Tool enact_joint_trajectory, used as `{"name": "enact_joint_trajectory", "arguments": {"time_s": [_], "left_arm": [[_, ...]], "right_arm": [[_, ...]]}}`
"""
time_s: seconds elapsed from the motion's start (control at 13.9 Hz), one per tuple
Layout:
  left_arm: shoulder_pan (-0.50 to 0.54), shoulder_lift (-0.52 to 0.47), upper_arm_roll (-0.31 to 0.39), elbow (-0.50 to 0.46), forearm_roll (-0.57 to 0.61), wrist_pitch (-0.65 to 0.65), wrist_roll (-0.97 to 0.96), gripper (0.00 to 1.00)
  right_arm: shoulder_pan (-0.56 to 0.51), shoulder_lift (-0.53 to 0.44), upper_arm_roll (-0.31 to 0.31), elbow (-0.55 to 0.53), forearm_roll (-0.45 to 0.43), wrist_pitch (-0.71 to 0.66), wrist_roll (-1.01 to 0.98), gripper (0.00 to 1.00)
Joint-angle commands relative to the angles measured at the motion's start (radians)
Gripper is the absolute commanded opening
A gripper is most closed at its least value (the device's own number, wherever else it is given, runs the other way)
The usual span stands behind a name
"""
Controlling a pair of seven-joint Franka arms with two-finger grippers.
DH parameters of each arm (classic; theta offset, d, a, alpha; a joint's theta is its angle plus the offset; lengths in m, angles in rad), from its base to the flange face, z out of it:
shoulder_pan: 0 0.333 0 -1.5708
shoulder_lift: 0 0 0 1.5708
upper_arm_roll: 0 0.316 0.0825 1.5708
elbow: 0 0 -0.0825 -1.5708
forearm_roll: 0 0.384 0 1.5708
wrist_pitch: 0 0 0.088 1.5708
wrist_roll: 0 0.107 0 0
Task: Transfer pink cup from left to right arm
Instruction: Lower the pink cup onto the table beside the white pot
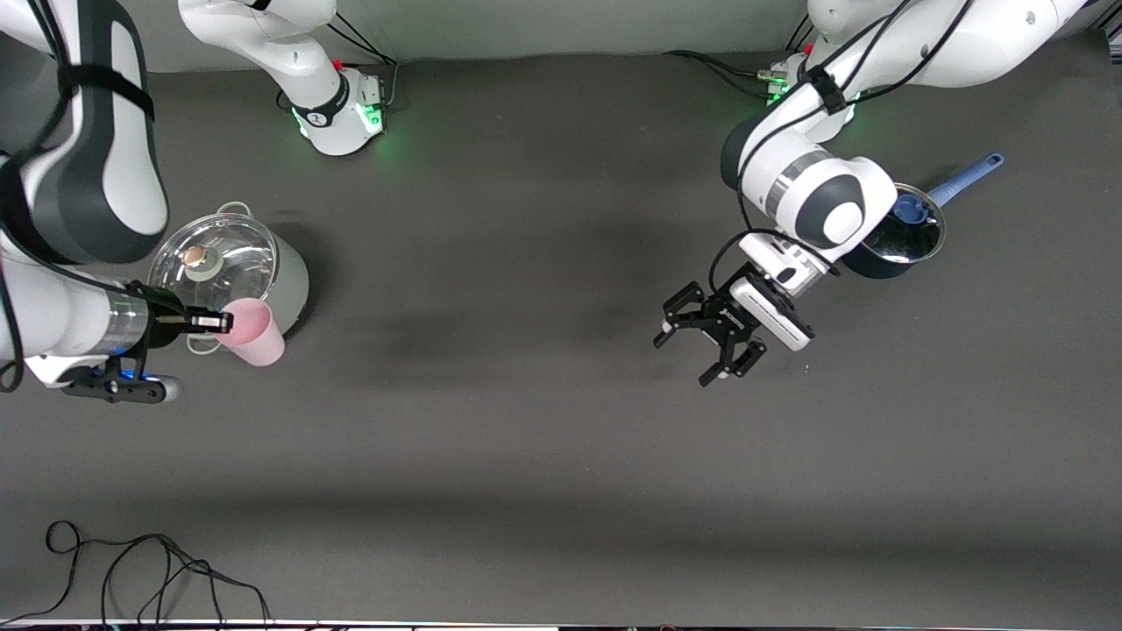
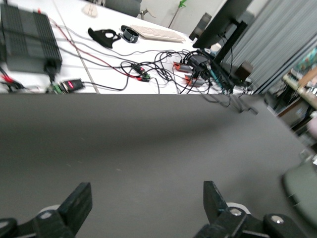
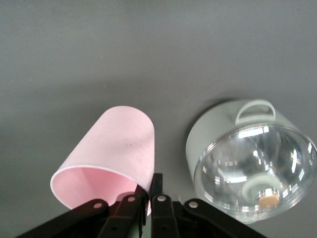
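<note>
Already, as we read it, the handover looks done: the right pincer (image 1: pixel 230 322), at the middle left of the front view, is clamped on the rim of the pink cup (image 1: pixel 254 331), one finger inside the mouth and one outside. In the right wrist view we see the same grip from above, the black fingers (image 3: pixel 130 204) pinching the cup's wall at the bottom of the frame while the cup tilts away over the counter (image 1: pixel 526 456). The cup's base hangs well above the counter.

Just beside the cup, a little higher in the front view, stands a grey-green pot with a glass lid (image 1: pixel 230 267).

The left pincer (image 1: pixel 710 342), right of centre in the front view, is spread wide and holds nothing; in the left wrist view its two fingertips (image 2: pixel 79 201) stand apart at the bottom edge with bare counter between them. It is well apart from the cup. Up and to the right of it, partly hidden by the left arm, sits a dark saucepan with a blue handle (image 1: pixel 912 230).

What we judge is left, at most, is for the right arm to set the cup somewhere, if the task wants that.
</note>
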Motion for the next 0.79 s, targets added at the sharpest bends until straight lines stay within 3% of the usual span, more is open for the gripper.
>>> {"name": "enact_joint_trajectory", "arguments": {"time_s": [0.0, 0.29, 0.58, 0.72], "left_arm": [[-0.003, -0.003, -0.039, 0.006, 0.005, 0.027, -0.254, 1.0], [-0.003, 0.015, -0.079, 0.006, 0.005, 0.057, -0.446, 1.0], [-0.001, 0.012, -0.097, 0.003, 0.005, 0.112, -0.455, 1.0], [-0.013, 0.011, -0.097, 0.006, 0.008, 0.149, -0.442, 1.0]], "right_arm": [[0.01, -0.067, -0.018, -0.203, -0.005, 0.161, -0.059, 0.0], [0.001, -0.024, -0.018, -0.318, 0.047, 0.295, -0.124, 0.0], [-0.016, 0.071, -0.018, -0.315, 0.052, 0.322, -0.125, 0.0], [-0.014, 0.128, -0.016, -0.297, 0.095, 0.325, -0.125, 0.0]]}}
